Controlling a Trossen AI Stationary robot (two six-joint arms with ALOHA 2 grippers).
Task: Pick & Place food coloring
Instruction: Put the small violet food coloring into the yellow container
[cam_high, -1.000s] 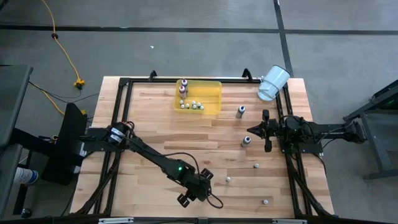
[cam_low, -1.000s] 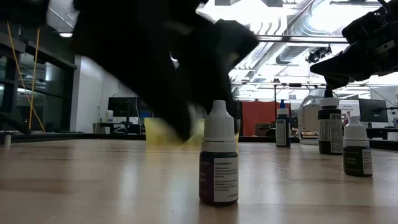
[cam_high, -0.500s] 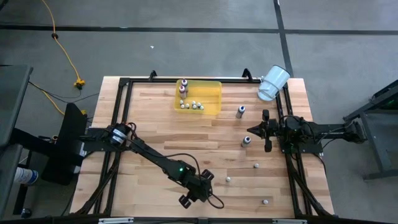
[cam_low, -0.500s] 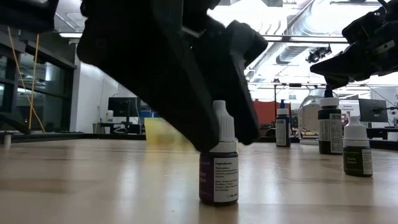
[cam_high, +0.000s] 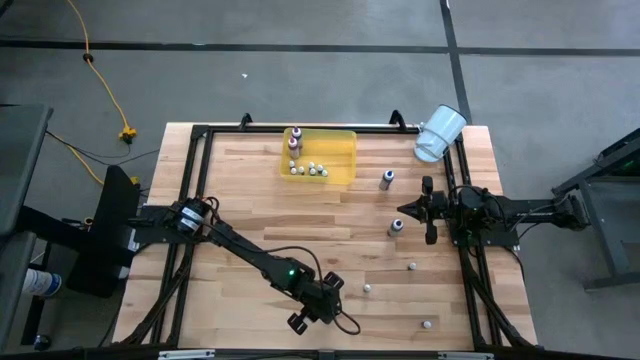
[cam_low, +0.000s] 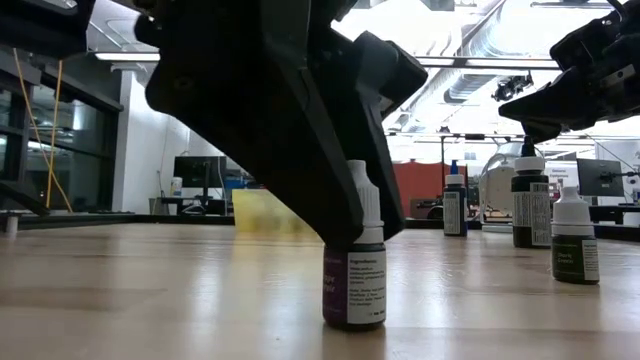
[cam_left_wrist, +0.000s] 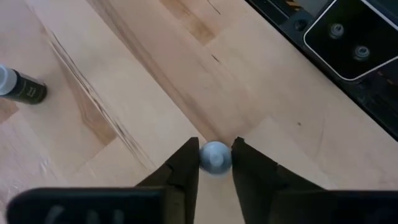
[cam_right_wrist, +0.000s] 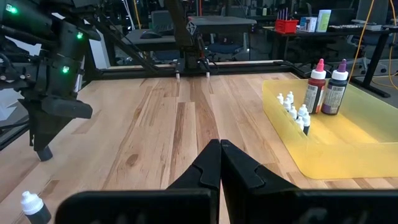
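The wooden table (cam_high: 260, 200) carries the whole scene, with a yellow tray (cam_high: 338, 150) at its far edge already holding several small bottles (cam_high: 306, 169) and two taller ones (cam_high: 295, 138). A white cup (cam_high: 440, 132) lies tipped at the far right corner.

The left arm reaches far toward the near edge, and its gripper (cam_high: 322, 306) stands over one upright bottle of food coloring (cam_low: 354, 262). The right arm waits at the right side, its gripper (cam_high: 430, 213) pressed fully together and holding nothing, well away from this bottle.

The relation that matters is at the left gripper. In the left wrist view the bottle's pale cap (cam_left_wrist: 215, 155) sits squarely between the two dark fingers (cam_left_wrist: 185, 167), which stand at either side of it and look to be touching or all but touching it. The low view shows the fingers coming down around the cap and neck while the dark body stands on the wood, its long axis vertical, so the grip seems to be taking hold across the neck rather than finished.

Five loose bottles (cam_high: 398, 226) stand on the right half of the table. From the gripped bottle, the tray lies across the table at the far edge.
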